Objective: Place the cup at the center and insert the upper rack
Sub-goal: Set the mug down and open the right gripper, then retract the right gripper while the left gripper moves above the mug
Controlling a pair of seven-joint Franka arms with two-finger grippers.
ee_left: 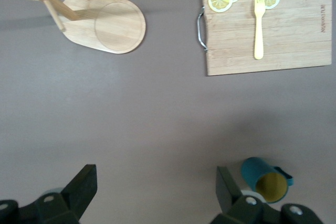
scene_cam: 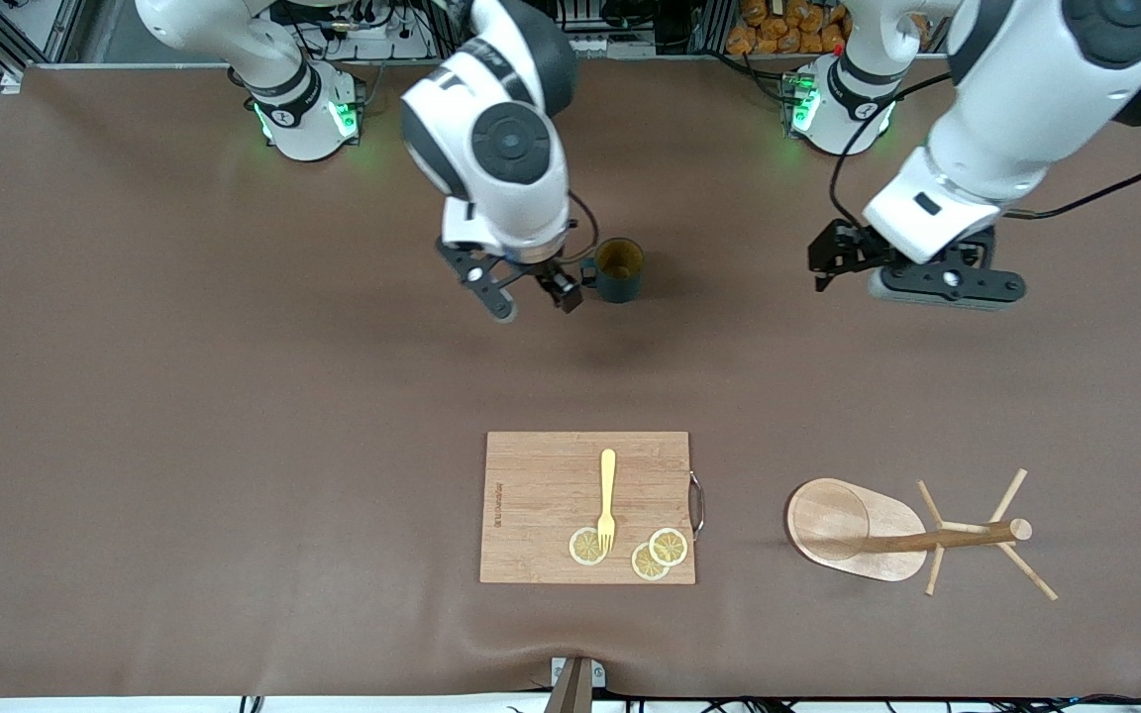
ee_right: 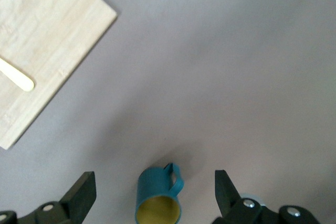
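Observation:
The dark teal cup (scene_cam: pixel 620 269) with a yellowish inside stands upright on the brown table, near the middle and toward the robots' side. My right gripper (scene_cam: pixel 538 302) hangs open just beside it, toward the right arm's end. In the right wrist view the cup (ee_right: pixel 157 198) shows between the spread fingers (ee_right: pixel 84 192), untouched. The upper rack (scene_cam: pixel 858 530), a light wooden mug tree, stands upright near the front camera toward the left arm's end. My left gripper (scene_cam: pixel 927 282) hovers open over bare table, holding nothing (ee_left: pixel 156 192). The left wrist view takes in the rack (ee_left: pixel 105 24) and the cup (ee_left: pixel 265 179).
A wooden cutting board (scene_cam: pixel 585 505) with a metal handle lies near the front camera, beside the rack. On it lie a yellow fork (scene_cam: pixel 607 495) and three lemon slices (scene_cam: pixel 668 546). The board's corner (ee_right: pixel 42 51) shows in the right wrist view.

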